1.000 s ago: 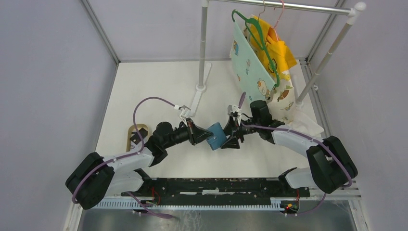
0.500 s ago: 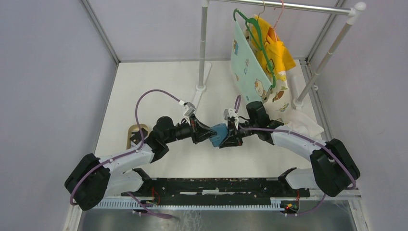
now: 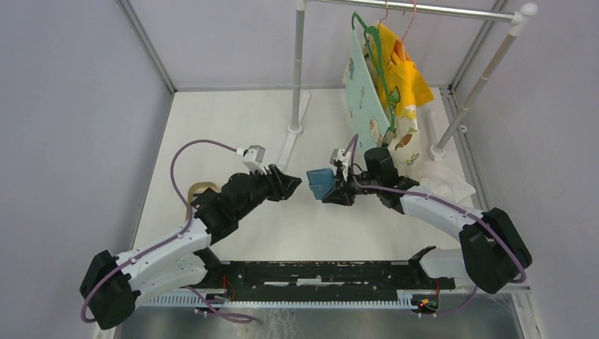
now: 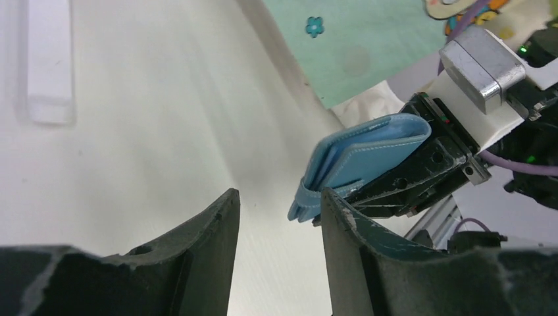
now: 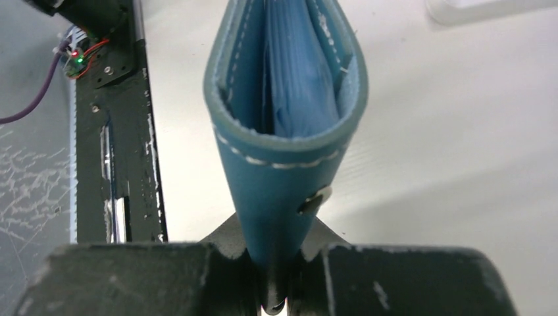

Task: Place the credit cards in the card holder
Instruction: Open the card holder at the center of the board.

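1. In the right gripper (image 5: 276, 263): holder (image 5: 283, 164), pinched tight by the edge near its snap (image 5: 318, 195); lifted off the table (image 3: 233, 127), flat sides upright.
2. Judged reason for that grip: keeps the leaves and pockets free of the fingers; layered open edges turned toward the left gripper (image 4: 279, 197), rounded back turned away from it.
3. Just left of the holder: left gripper, jaws parted wide, nothing between them; close to the holder but not touching it in the top view.
4. Probable purpose of that pose: free to go for a card while the right side keeps the holder steady in the air.
5. Well left of the holder, on the table: tan tray (image 3: 200, 188), mostly hidden under the left arm (image 3: 212, 212); contents not to be made out.
6. Cards: none seen anywhere, so no count possible; none seen sticking out of the holder either.
7. Task judged early; holder presented, nothing yet loaded as far as can be told.
8. Behind the holder: rail (image 3: 410, 7) with hangers (image 3: 374, 42) carrying printed cloths (image 3: 364, 92); clear of both grippers.
9. Count: two arms; two grippers, one gripping, one empty; one holder; one snap; one tray; two hangers, green and pink; zero cards visible.
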You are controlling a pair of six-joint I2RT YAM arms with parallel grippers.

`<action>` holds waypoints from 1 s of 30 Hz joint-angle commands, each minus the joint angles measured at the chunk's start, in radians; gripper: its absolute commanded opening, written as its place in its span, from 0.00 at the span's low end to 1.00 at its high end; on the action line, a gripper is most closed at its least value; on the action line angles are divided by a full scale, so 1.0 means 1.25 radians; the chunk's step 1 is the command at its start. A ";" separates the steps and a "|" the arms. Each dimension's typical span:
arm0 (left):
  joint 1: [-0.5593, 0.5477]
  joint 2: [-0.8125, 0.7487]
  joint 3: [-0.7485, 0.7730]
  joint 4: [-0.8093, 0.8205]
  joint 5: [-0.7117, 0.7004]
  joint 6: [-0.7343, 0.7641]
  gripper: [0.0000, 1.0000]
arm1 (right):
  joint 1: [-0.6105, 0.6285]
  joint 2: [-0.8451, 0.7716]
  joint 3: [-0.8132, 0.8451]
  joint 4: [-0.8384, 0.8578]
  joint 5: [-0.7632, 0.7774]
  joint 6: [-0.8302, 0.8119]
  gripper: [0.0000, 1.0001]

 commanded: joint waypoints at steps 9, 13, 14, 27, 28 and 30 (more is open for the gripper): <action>-0.277 0.190 0.300 -0.397 -0.509 -0.133 0.58 | -0.002 0.037 0.009 0.050 0.119 0.136 0.00; -0.288 0.213 0.307 -0.351 -0.479 -0.107 0.80 | -0.002 0.048 0.013 0.047 0.109 0.135 0.00; -0.287 0.214 0.303 -0.330 -0.467 -0.102 0.87 | -0.001 0.052 0.013 0.047 0.108 0.136 0.00; -0.289 0.299 0.354 -0.330 -0.424 -0.149 0.64 | -0.001 0.071 0.019 0.043 0.096 0.135 0.00; -0.289 0.311 0.363 -0.333 -0.423 -0.149 0.63 | -0.001 0.072 0.019 0.042 0.096 0.134 0.00; -0.289 0.333 0.377 -0.337 -0.425 -0.148 0.63 | -0.001 0.074 0.019 0.042 0.095 0.134 0.00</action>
